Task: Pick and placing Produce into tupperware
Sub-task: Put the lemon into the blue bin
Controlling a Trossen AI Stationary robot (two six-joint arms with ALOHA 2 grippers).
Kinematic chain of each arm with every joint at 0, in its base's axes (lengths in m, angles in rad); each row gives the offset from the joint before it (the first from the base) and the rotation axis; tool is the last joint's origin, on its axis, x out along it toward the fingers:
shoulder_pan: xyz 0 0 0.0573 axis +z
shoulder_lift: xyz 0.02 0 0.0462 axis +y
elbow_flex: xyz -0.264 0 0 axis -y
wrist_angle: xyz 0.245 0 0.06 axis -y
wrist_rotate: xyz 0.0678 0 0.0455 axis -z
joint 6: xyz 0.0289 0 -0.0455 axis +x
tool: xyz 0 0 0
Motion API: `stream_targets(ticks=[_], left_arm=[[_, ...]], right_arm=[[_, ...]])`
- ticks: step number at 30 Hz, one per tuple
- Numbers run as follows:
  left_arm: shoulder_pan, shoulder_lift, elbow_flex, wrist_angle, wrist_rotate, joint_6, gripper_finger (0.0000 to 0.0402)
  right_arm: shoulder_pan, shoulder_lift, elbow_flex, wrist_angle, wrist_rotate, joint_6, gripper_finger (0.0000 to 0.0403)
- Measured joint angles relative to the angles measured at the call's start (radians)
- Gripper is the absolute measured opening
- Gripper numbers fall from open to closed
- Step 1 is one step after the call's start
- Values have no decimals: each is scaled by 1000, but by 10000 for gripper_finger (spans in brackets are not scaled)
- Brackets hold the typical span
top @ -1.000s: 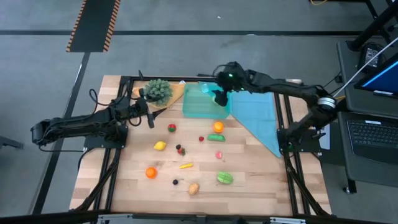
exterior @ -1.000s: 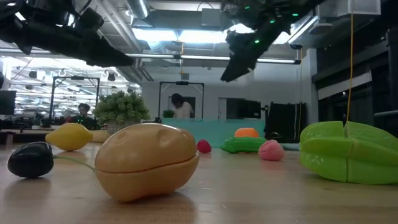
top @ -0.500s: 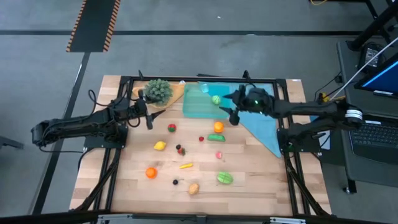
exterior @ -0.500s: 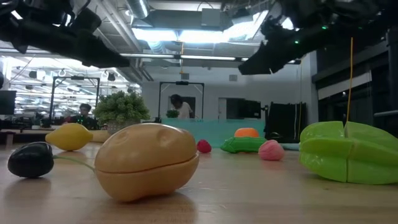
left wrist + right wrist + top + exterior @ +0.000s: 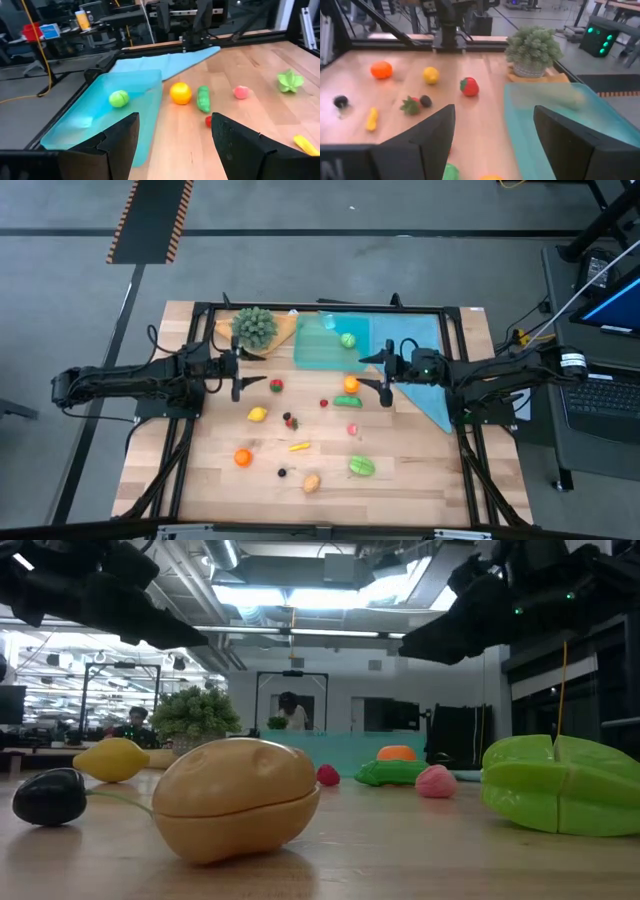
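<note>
One green fruit [image 5: 347,339] lies in the tupperware [image 5: 318,350], upper centre. The right hand [image 5: 385,375], open and empty, hovers near the orange [image 5: 351,383], probably next to grasp. The left hand [image 5: 236,373] moves, open, toward the table's near side.

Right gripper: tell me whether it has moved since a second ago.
Yes. The right gripper, open and empty, has pulled off the tupperware toward the table's near side, now beside the orange.

Glossy clear teal plastic tupperware [image 5: 322,343] sits on a smooth pale wood table [image 5: 400,465] beside matt cloth [image 5: 420,370].
</note>
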Motion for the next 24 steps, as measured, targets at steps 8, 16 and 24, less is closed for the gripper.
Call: stream_targets(ticks=[8,16,24], left_arm=[[-21,0,0,1,0,0,240],[-81,3,0,-5,2,-102,240],[-246,3,19,-26,-47,-176,240]], right_arm=[[12,0,0,-2,1,75,272],[12,0,0,-14,1,75,272],[20,1,0,-33,1,80,272]])
